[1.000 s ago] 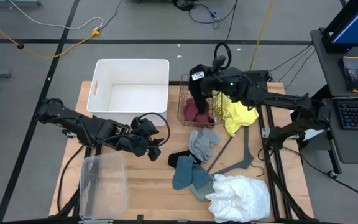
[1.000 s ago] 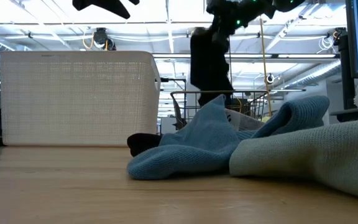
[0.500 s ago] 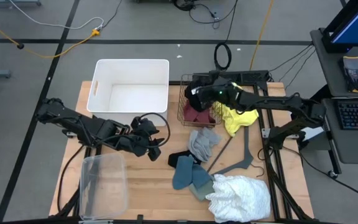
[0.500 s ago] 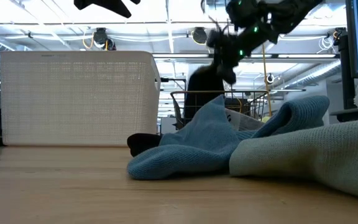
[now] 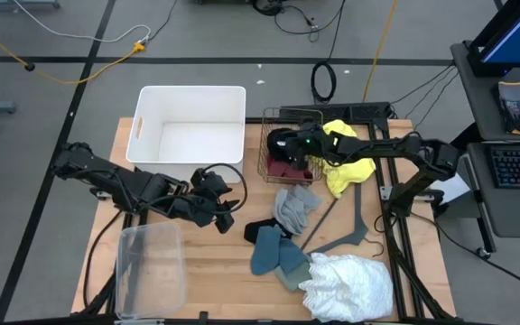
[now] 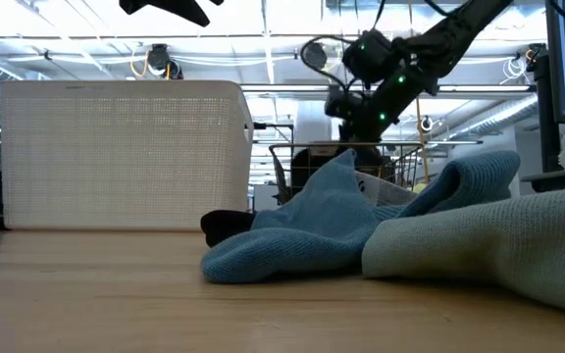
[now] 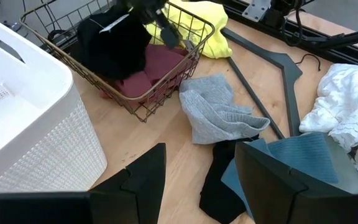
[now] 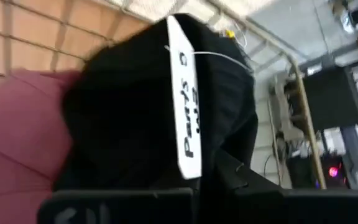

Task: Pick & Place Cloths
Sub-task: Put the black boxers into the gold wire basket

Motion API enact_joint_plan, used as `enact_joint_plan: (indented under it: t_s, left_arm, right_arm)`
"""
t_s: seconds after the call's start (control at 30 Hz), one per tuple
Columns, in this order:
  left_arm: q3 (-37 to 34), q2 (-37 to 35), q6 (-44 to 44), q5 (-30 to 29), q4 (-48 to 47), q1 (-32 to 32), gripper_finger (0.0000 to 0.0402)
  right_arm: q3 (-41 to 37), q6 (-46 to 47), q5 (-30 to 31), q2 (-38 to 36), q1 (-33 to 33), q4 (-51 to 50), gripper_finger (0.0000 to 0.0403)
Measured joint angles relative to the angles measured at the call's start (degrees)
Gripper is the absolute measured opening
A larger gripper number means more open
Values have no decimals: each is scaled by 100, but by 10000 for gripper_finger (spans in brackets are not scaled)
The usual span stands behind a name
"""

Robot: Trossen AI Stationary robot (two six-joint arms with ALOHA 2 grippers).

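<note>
The right claw (image 5: pixel 289 144), pinching the black cloth (image 7: pixel 112 46) over the basket (image 7: pixel 166 93), might let it snag on the rim.

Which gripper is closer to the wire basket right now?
Right. The right gripper is over the wire basket, shut on the black cloth. The left gripper sits off to the basket's side, in front of the white bin.

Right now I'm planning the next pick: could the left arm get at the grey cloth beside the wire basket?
Probably yes. The left gripper hovers nearby, fingers apart and empty, and the grey cloth lies uncovered on the table beside the wire basket, with nothing between them.
</note>
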Motion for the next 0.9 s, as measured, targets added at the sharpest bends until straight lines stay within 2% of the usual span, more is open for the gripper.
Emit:
enact_joint_plan:
  t_s: [0.07,0.27,0.5,0.67,0.9]
  left_arm:
    - [0,0,0,0,-1,0,195]
    - [0,0,0,-2,-1,0,195]
    - [0,0,66,-2,2,0,195]
    - [0,0,68,-2,3,0,195]
    - [0,0,72,-2,6,0,195]
  right_arm:
    - [9,112,-11,75,-44,-166,0]
    - [6,505,-553,132,-150,-408,0]
    - [6,807,-593,130,-265,-522,19]
    - [6,850,-596,128,-266,-489,44]
    - [6,843,-592,128,-266,-488,105]
